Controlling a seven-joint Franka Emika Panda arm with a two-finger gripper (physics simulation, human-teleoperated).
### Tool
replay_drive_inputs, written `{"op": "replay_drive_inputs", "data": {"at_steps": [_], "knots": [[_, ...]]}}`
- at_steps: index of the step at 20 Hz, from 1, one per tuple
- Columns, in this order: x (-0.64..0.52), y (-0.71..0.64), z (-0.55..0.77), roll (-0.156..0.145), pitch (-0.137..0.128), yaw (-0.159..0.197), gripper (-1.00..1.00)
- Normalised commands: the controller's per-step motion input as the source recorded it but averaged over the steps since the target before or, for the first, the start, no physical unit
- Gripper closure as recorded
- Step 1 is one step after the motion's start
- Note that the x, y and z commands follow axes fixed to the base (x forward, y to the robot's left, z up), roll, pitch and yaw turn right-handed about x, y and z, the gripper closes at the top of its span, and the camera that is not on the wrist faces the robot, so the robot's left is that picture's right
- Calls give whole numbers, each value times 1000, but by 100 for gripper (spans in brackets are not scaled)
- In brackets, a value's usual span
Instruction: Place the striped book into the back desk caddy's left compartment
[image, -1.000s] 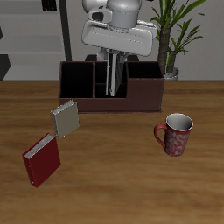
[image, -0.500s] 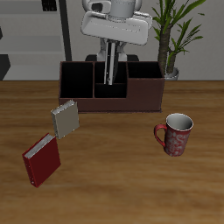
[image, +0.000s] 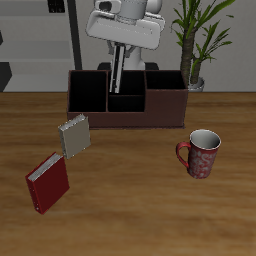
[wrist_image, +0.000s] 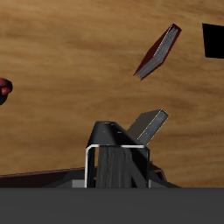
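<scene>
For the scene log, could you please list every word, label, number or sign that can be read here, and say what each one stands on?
None can be read in either view.
Striped book, held on edge in the gripper: stripes only, no title visible.
Red book: plain cover.
Beige-grey book: cover too small to show any print.
Mug: red mottled pattern, no lettering.
Desk caddy: bare dark wood.

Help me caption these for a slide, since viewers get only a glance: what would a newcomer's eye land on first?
First, the gripper holding the striped book upright above the dark brown desk caddy at the back of the table. Next, the red patterned mug standing alone out on the wood. Then the red book near the front edge, with a smaller beige-grey book between it and the caddy.
</scene>
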Motion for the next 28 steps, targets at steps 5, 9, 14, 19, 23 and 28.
{"op": "replay_drive_inputs", "data": {"at_steps": [5, 9, 14, 19, 23, 28], "knots": [[-125, -120, 1, -29, -4, 36, 100], [-202, -119, 2, -37, 5, 43, 100], [-229, -86, 3, -23, 1, 24, 100], [-201, -31, -53, -7, -2, 30, 100], [-265, 2, -78, 4, 3, 20, 100], [-134, 72, -88, 15, 10, 16, 100]]}}
